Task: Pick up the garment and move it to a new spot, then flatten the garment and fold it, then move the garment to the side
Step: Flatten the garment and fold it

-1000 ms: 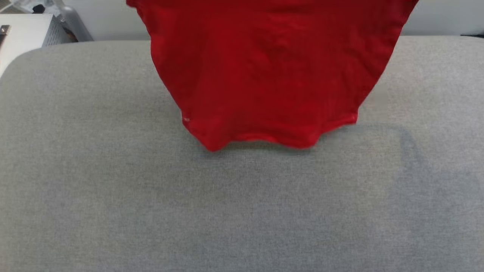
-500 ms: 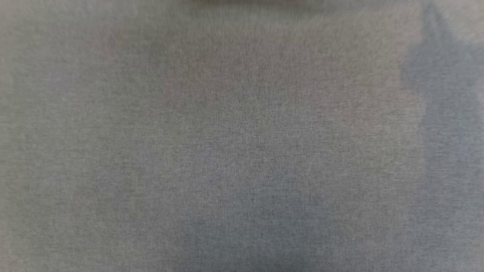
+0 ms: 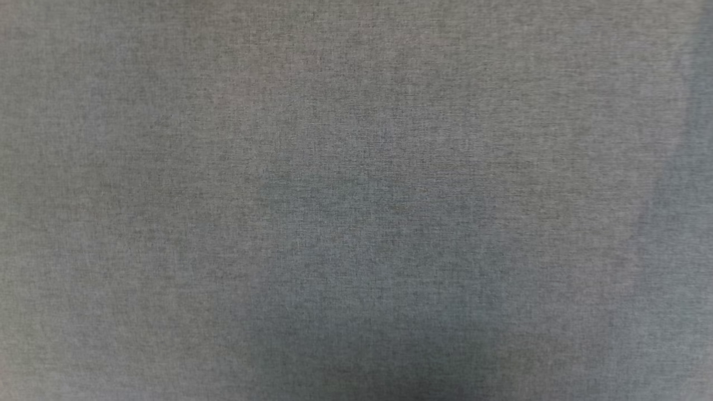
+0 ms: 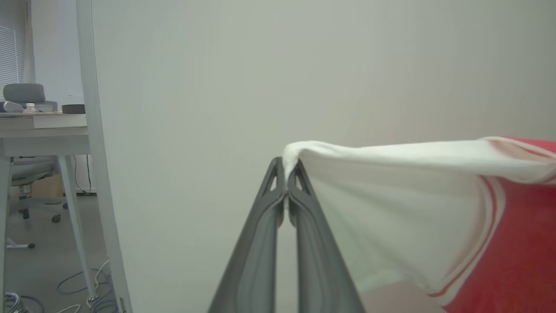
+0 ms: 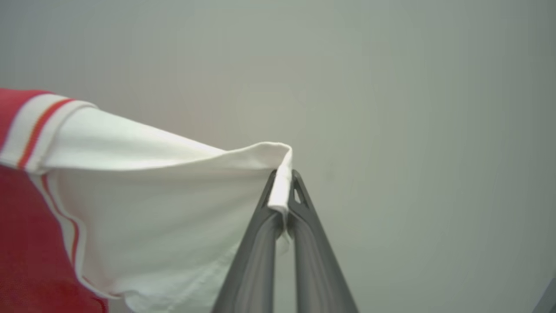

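Observation:
The garment (image 4: 434, 217) is a red jersey shirt with white sleeves and red-and-white striped shoulder trim, held up in the air by both sleeves. In the left wrist view my left gripper (image 4: 286, 167) is shut on the tip of one white sleeve, the cloth stretching off to the right. In the right wrist view my right gripper (image 5: 283, 178) is shut on the edge of the other white sleeve of the garment (image 5: 143, 217), which stretches off to the left. The red body hangs below both sleeves. The numerals are hidden.
The head view looks down on the grey fabric work surface (image 3: 167, 167), with a soft shadow (image 3: 362, 312) at its lower middle. A pale wall (image 4: 304, 65) stands behind the shirt. At the left are a white post (image 4: 93, 152), a desk (image 4: 39, 126) and floor cables (image 4: 82, 282).
The head camera has tilted down, so the hanging red shirt and the surface's far edge have left its picture. Only grey surface and a shifting shadow remain there.

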`<state>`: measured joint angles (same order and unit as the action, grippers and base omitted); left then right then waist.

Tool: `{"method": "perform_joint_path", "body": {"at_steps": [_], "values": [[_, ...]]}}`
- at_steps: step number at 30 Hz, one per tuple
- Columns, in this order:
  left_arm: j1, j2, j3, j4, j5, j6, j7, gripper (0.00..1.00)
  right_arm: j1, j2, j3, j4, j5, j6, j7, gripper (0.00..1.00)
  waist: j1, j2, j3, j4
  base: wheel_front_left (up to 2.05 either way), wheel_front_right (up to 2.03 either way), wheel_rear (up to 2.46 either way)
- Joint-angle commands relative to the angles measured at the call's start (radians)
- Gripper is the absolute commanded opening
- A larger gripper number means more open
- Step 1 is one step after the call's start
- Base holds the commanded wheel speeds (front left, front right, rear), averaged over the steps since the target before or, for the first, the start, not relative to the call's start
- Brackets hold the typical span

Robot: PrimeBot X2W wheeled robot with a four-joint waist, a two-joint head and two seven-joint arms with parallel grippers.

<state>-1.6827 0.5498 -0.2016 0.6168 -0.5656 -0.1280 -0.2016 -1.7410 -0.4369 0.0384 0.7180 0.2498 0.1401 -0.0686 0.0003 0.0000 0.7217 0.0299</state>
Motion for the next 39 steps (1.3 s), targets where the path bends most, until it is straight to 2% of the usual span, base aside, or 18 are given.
{"method": "perform_joint_path", "body": {"at_steps": [1,7,17,26,31,39], "values": [[0.008,0.005,-0.002,0.020,-0.010,0.002,-0.014,0.00,0.003,-0.009,-0.004,0.021,-0.005,-0.009,-0.019,0.00,-0.0003,0.0000,0.009,0.012,0.00,0.00,0.00],[0.144,-0.027,-0.065,0.056,-0.055,-0.002,-0.044,0.00,0.106,-0.009,0.022,0.087,0.031,-0.009,-0.070,0.00,-0.0003,0.0000,-0.034,0.018,0.00,0.00,0.00],[0.557,-0.061,-0.134,-0.005,-0.195,-0.002,-0.058,0.00,0.433,-0.032,0.154,0.086,0.157,-0.009,-0.065,0.00,-0.0003,0.0000,-0.206,0.016,0.00,0.00,0.00],[0.937,-0.033,-0.240,-0.023,-0.258,-0.003,-0.015,0.00,0.802,-0.094,0.280,-0.025,0.315,-0.009,0.020,0.00,-0.0003,0.0000,-0.399,0.004,0.00,0.00,0.00],[1.061,-0.017,-0.278,-0.021,-0.256,0.002,0.006,0.00,0.962,-0.125,0.327,-0.098,0.376,-0.009,0.080,0.00,-0.0003,0.0000,-0.476,-0.001,0.00,0.00,0.00],[1.201,-0.005,-0.303,0.000,-0.289,0.006,0.048,0.00,1.183,-0.179,0.337,-0.201,0.437,-0.009,0.189,0.00,-0.0003,0.0000,-0.573,-0.013,0.00,0.00,0.00]]}}
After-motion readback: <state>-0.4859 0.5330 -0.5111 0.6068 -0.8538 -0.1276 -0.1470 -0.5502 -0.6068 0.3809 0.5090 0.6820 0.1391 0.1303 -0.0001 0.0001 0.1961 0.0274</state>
